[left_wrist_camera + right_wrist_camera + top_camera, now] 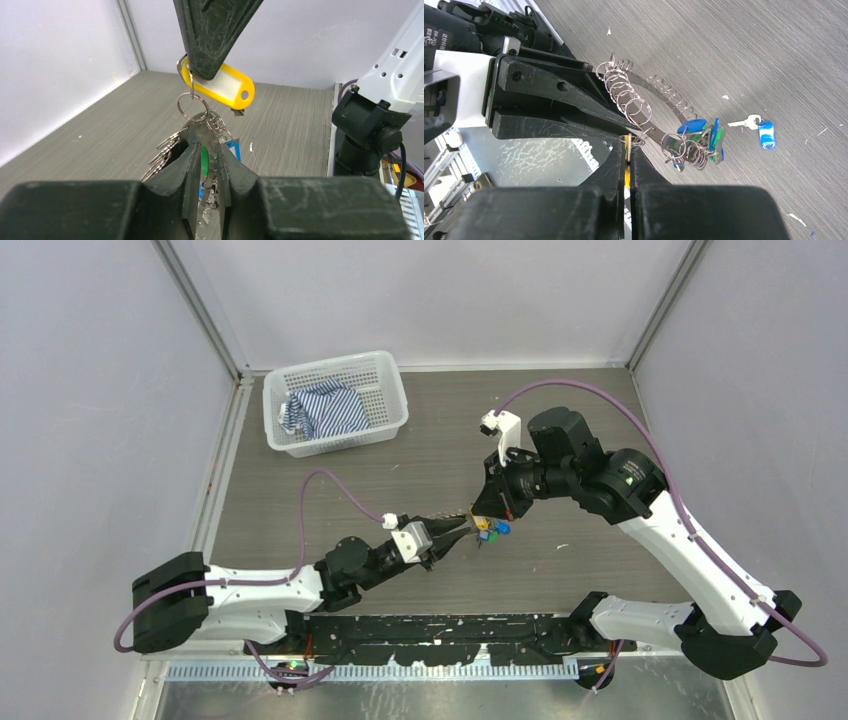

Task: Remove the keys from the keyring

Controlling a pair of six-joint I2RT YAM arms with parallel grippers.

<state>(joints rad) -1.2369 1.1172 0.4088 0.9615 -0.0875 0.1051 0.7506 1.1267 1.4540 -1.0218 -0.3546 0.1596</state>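
With the yellow tag (227,89) pinched in the pressed-together right gripper (626,144) and the keyring (646,81) held aloft over the table (600,410) between the narrowly parted jaws of the left gripper (209,148), whose clamp cannot be confirmed, the keyring should be steadied firmly before the tag is drawn slowly off.

Top camera: I look down from high over near edge, far off, whole table (430,440) in frame. Left wrist camera: close behind own fingers (172,175), looking level across table toward wall (300,40). Right wrist camera: close, facing tabletop. All three share keys (487,531) mid-table.
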